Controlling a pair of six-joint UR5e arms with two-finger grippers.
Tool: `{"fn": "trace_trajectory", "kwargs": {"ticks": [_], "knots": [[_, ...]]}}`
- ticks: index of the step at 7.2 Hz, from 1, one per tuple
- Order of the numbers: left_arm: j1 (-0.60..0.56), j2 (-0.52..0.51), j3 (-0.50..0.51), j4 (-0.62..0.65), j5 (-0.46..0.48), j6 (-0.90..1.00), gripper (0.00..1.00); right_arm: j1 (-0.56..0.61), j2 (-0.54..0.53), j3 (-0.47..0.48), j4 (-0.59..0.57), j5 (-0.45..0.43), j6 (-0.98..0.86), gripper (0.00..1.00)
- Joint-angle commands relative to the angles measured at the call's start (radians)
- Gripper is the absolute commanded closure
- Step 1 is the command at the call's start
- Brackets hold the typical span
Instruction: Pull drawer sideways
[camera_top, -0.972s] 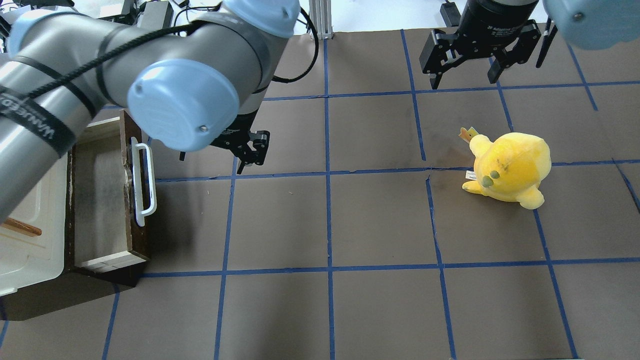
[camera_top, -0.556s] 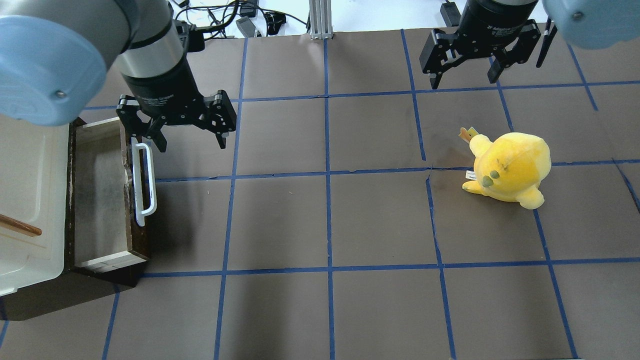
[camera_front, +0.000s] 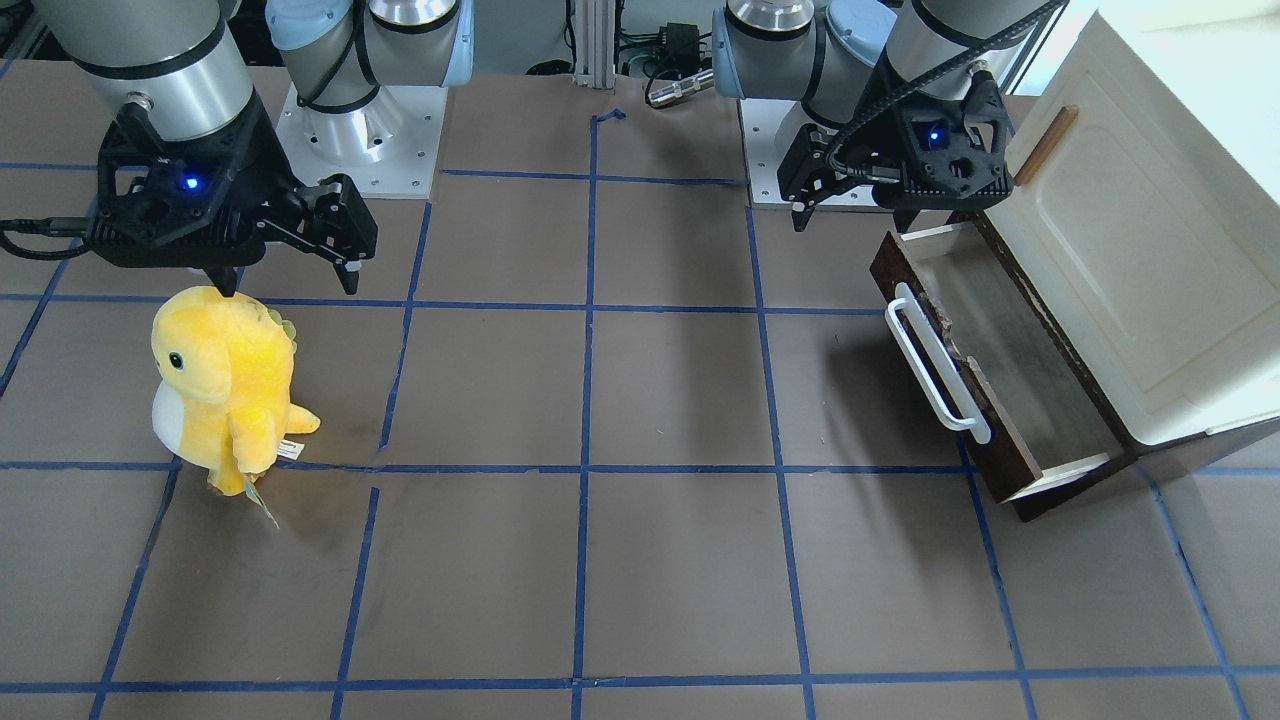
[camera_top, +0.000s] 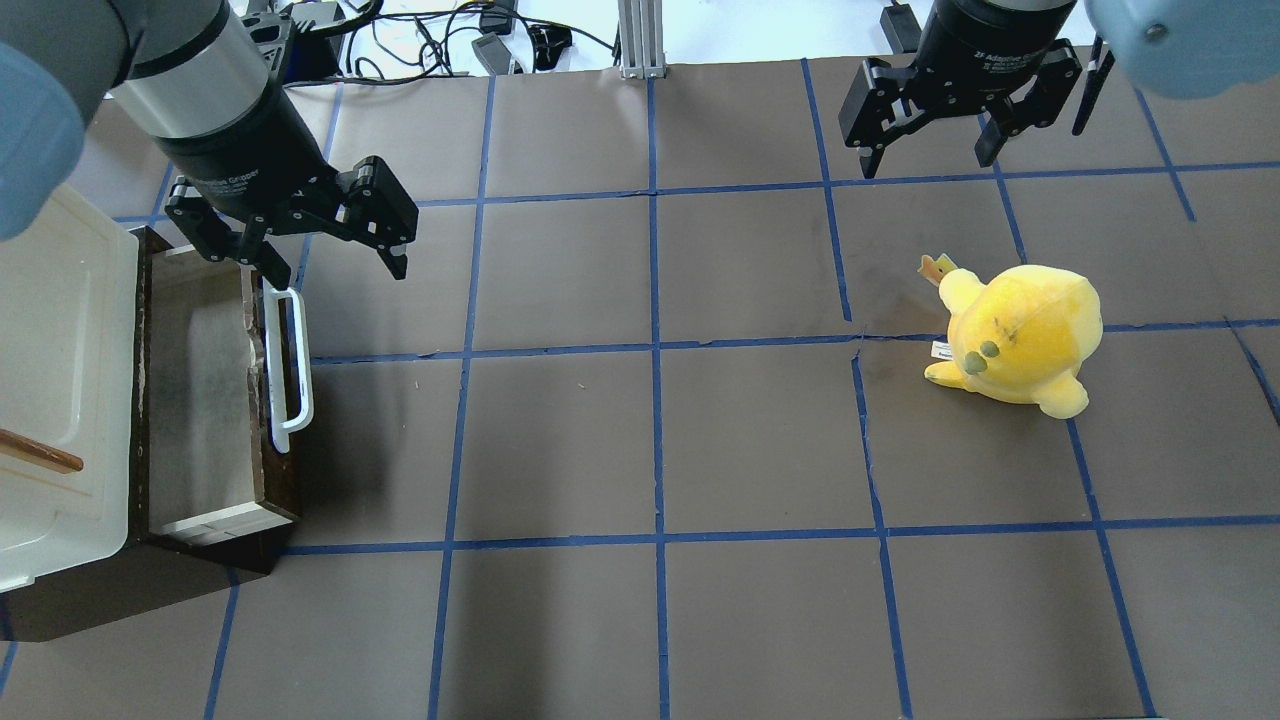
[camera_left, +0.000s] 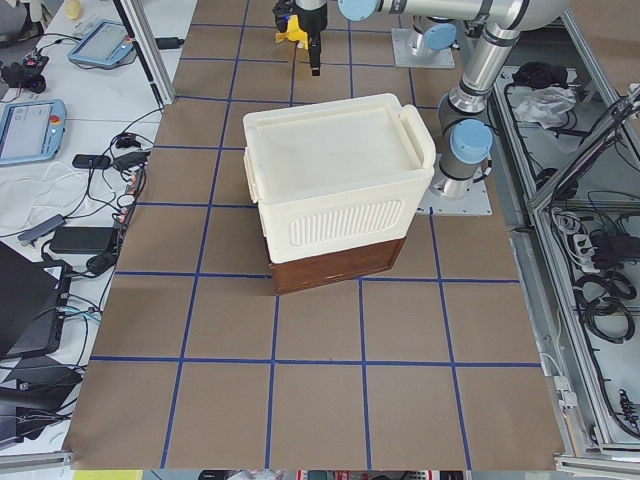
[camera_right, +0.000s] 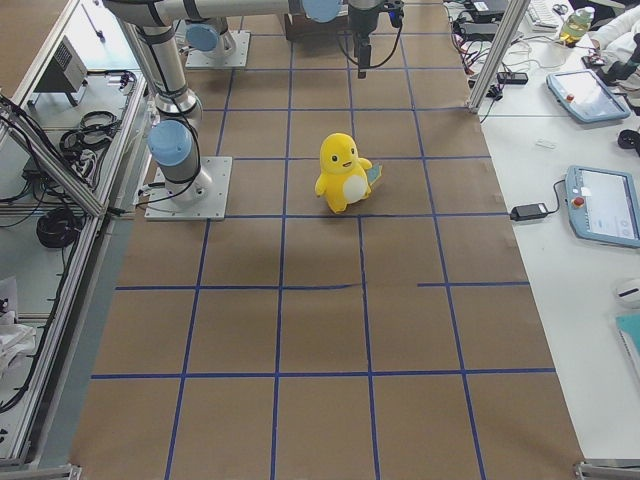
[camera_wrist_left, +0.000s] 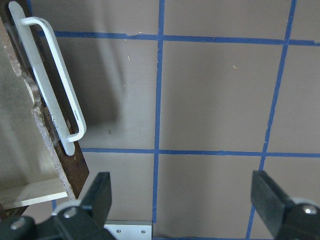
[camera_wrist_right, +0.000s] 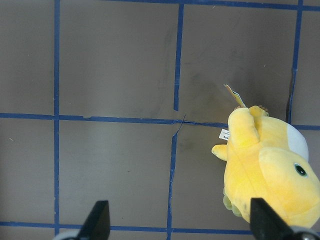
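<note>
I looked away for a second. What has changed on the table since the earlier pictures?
The left gripper swung left in the overhead view, from over the table to the far end of the drawer, jaws open and empty. The drawer, already pulled out, the yellow plush toy and the right gripper stayed put.

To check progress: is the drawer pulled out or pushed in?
Pulled out. The drawer sticks out beyond the cream cabinet, and its pale inside shows, empty.
</note>
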Motion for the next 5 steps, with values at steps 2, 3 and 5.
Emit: {"fn": "trace_trajectory", "kwargs": {"ticks": [2,3,5], "knots": [[0.001,-0.007,-0.002,0.094,0.003,0.046,0.00,0.000,0.000,0.000,0.000,0.000,-0.001,0.00],[0.001,-0.010,-0.002,0.119,0.002,0.051,0.00,0.000,0.000,0.000,0.000,0.000,0.000,0.00],[0.002,-0.008,-0.002,0.119,0.003,0.052,0.00,0.000,0.000,0.000,0.000,0.000,0.000,0.00]]}}
